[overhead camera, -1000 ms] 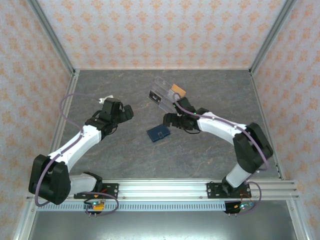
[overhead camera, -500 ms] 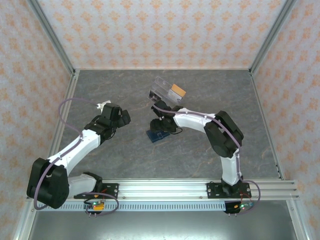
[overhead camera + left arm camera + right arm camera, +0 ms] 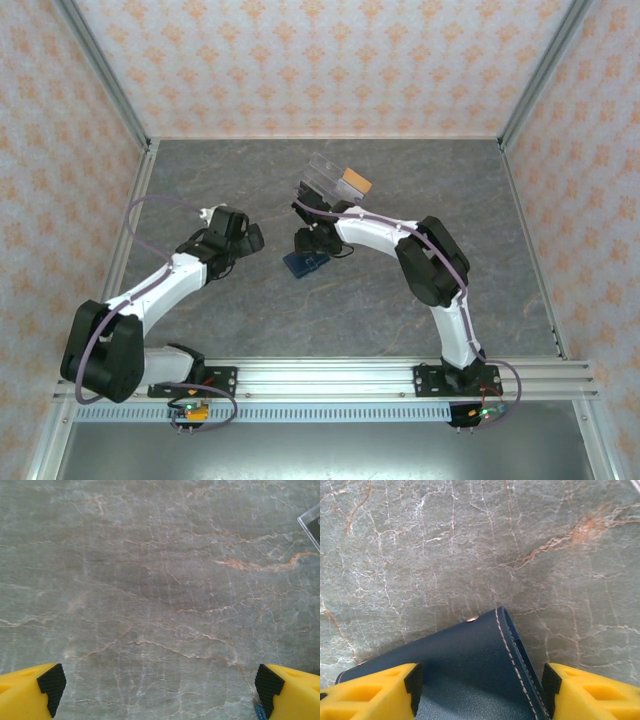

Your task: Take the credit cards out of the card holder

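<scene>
The navy card holder (image 3: 300, 265) lies closed on the stone table, just left of centre. In the right wrist view its stitched cover (image 3: 470, 675) runs between my right gripper's (image 3: 482, 692) yellow fingers and on under the left one. The jaws are open, the left one over it; the right pad (image 3: 551, 687) sits just beside its stitched edge. My right gripper (image 3: 306, 246) hangs right over the holder. My left gripper (image 3: 250, 238) stands wide open to the holder's left, with bare table between its fingers (image 3: 50, 685). An orange-tan credit card (image 3: 356, 182) rests at the clear box. Any cards inside the holder are hidden.
A clear acrylic box (image 3: 322, 183) stands just behind the holder, close to the right arm; its corner (image 3: 312, 522) shows in the left wrist view. Metal frame posts and patterned walls close off the table's sides and back. A rail (image 3: 320, 380) runs along the near edge.
The right arm has swung left and down over the card holder, and its jaws have narrowed. The holder has shifted slightly left. The left gripper has drifted a little toward the holder.
</scene>
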{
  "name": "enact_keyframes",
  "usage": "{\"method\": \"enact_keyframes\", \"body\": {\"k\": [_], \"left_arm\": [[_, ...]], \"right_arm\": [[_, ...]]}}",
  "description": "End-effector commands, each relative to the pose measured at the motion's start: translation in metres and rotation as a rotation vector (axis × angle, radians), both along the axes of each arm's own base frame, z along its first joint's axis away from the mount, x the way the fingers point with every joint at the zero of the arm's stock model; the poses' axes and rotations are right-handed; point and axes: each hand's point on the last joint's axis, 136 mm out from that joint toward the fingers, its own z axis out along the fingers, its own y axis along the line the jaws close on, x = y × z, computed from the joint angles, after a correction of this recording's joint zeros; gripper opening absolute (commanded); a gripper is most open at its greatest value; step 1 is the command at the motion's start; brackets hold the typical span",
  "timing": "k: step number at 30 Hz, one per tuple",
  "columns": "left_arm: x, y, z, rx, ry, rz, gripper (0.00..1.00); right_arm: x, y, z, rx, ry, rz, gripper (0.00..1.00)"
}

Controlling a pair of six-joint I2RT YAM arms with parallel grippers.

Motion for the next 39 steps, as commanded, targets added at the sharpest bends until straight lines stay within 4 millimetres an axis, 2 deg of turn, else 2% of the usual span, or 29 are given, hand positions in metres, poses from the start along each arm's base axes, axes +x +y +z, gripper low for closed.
{"method": "enact_keyframes", "body": {"k": [1,4,9,16,19,22,26,29,34,39], "left_arm": [[0.011,-0.016,0.005,-0.052,0.007,-0.047,1.00],[0.014,-0.025,0.002,-0.094,0.021,-0.068,0.99],[0.016,-0.032,-0.004,-0.137,0.041,-0.069,0.97],[0.013,-0.044,-0.013,-0.212,0.071,-0.079,0.96],[0.009,-0.055,-0.016,-0.270,0.090,-0.105,0.95],[0.004,-0.067,-0.016,-0.326,0.107,-0.130,0.94],[-0.007,-0.087,-0.019,-0.413,0.143,-0.171,0.92],[-0.018,-0.105,-0.022,-0.463,0.177,-0.207,0.91],[-0.036,-0.132,-0.030,-0.530,0.253,-0.193,0.90],[-0.047,-0.168,-0.035,-0.612,0.288,-0.204,0.86]], "right_arm": [[-0.001,-0.008,0.010,-0.042,-0.017,0.003,0.66],[-0.008,-0.010,0.006,-0.047,0.008,0.014,0.66],[-0.022,-0.036,-0.012,-0.149,0.046,0.008,0.66],[-0.040,-0.073,-0.004,-0.229,0.027,-0.011,0.66],[-0.048,-0.080,-0.002,-0.209,0.037,-0.013,0.65],[-0.050,-0.077,0.007,-0.143,0.046,-0.017,0.65],[-0.047,-0.071,0.030,-0.010,0.039,-0.043,0.66],[-0.050,-0.073,0.037,0.052,0.066,-0.061,0.67],[-0.064,-0.095,0.024,0.043,0.131,-0.091,0.63],[-0.063,-0.105,0.012,0.037,0.163,-0.115,0.54]]}}
